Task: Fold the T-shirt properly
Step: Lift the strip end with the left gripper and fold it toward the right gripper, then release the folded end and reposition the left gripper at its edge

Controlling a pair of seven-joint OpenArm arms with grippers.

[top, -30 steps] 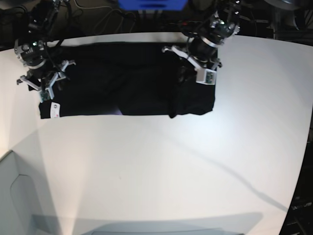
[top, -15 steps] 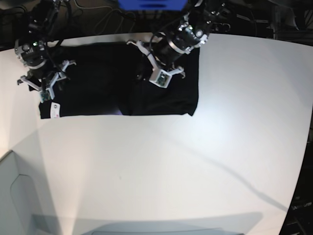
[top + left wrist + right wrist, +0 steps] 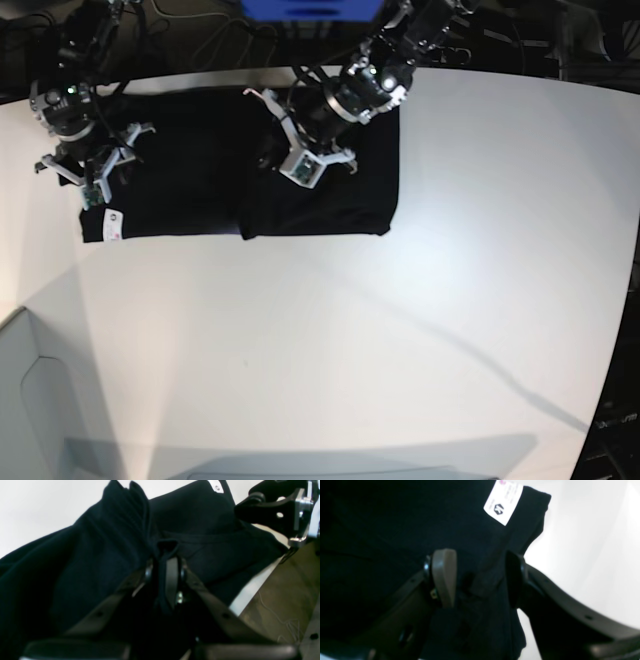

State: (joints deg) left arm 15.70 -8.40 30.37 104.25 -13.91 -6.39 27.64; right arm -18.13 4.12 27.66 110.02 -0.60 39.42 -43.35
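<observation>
The black T-shirt (image 3: 200,180) lies along the far side of the white table (image 3: 350,340), its right part doubled over toward the middle. My left gripper (image 3: 277,150) hangs over the shirt's middle, shut on a raised fold of the T-shirt (image 3: 140,530), with cloth pinched between its pads (image 3: 172,575). My right gripper (image 3: 98,172) stands open over the shirt's left end. In the right wrist view its fingers (image 3: 444,576) straddle a ridge of the T-shirt (image 3: 395,530) without pinching it. A white tag (image 3: 503,501) lies at the near left corner.
The table's far edge (image 3: 250,590) runs close behind the shirt, with cables and a blue object (image 3: 310,8) beyond it. A pale box (image 3: 30,400) sits at the near left corner. White tabletop spreads in front of the shirt.
My left gripper has travelled left with the shirt's right end, laying it over the middle, so the shirt now spans less width. The right arm has stayed put, open.
</observation>
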